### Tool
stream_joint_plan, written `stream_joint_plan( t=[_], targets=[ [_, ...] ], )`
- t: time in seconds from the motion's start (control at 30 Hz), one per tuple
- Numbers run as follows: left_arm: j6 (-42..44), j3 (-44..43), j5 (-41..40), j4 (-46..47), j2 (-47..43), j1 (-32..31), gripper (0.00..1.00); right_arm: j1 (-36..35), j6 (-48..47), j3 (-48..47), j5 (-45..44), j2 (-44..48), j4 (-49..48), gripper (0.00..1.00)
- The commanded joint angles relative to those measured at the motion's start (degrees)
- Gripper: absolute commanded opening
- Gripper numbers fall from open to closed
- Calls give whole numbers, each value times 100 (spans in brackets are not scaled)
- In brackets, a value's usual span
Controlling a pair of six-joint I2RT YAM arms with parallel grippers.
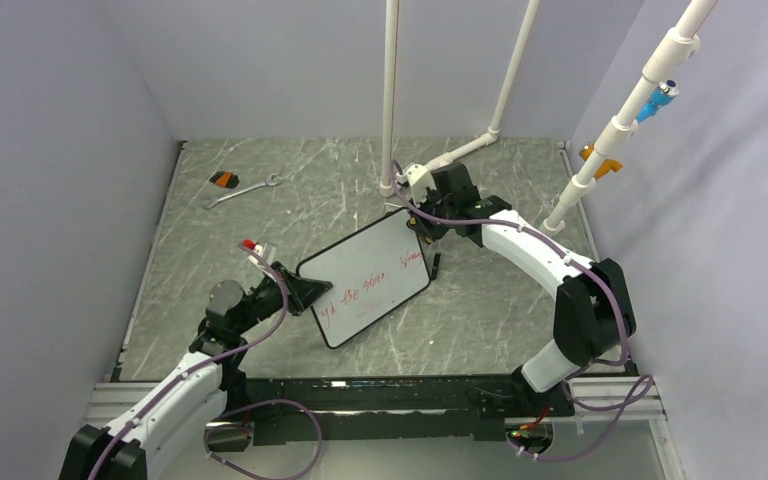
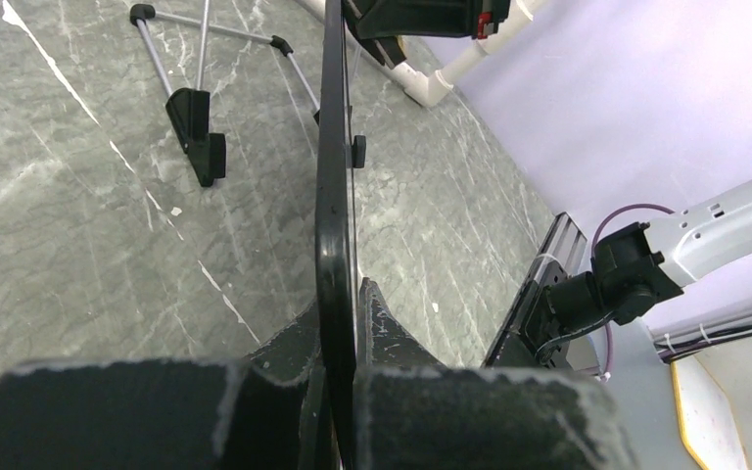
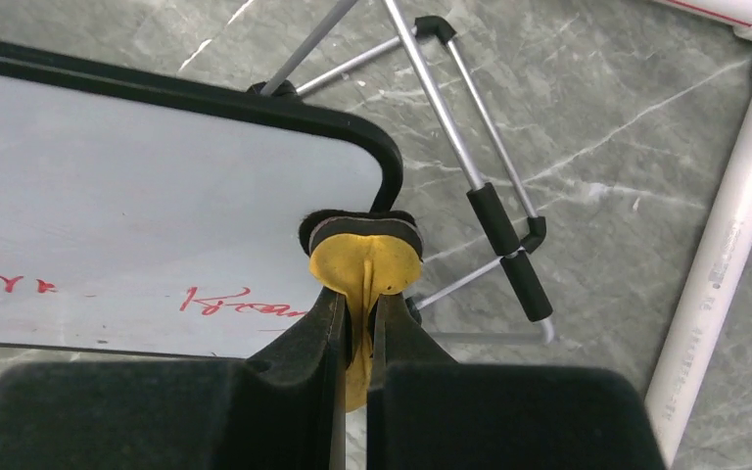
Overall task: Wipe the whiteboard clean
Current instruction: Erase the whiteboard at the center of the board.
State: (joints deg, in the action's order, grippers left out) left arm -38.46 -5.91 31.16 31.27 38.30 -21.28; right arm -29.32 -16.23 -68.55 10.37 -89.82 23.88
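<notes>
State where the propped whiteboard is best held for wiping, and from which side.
Likely best: grip the whiteboard by its thin black frame on the short left edge, coming edge-on from the left as the left gripper does: jaws pinch front and back of the flat panel, leaving the red writing uncovered.

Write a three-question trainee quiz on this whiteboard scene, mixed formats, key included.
1. True or false: the whiteboard is wiped blank.
2. Multiple choice: the right pincer is shut on A) a screwdriver, B) a yellow eraser, C) nothing.
3. Fill in: the left pincer clamps the whiteboard by its black ____.

Key: 1 false, red writing shows on it; 2 B; 3 frame.
</notes>
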Motion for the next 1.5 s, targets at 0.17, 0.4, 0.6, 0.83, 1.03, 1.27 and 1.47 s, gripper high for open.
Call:
stream_joint_plan(
  t=[0.17,0.4,0.6,0.83,1.03,1.27,1.47],
  targets=[
    [54,-144,1262,254,-123,-244,0,-939,-240,-269,85,93,-273,0],
    [-38,-99,1258,368,-114,-245,0,-2076,-244,-1418,294,-393,416,0],
    [-28,-120,1247,292,-187,-245,0,-2279,-270,-1260,133,-475,407,0],
    [-25,-119,1253,283,-231,-241,0,-1768,-296,-209,-610,-34,-248,0],
    [-66,-114,1162,218,-290,-245,0,-1391,-229,402,-877,275,-673,0],
    [-293,-94,1055,418,-187,-243,0,-2088,-652,257,43,142,-316,0],
    [-359,-107,1033,485,-109,-245,0,-2808,-650,-584,268,-437,97,0]
  ],
)
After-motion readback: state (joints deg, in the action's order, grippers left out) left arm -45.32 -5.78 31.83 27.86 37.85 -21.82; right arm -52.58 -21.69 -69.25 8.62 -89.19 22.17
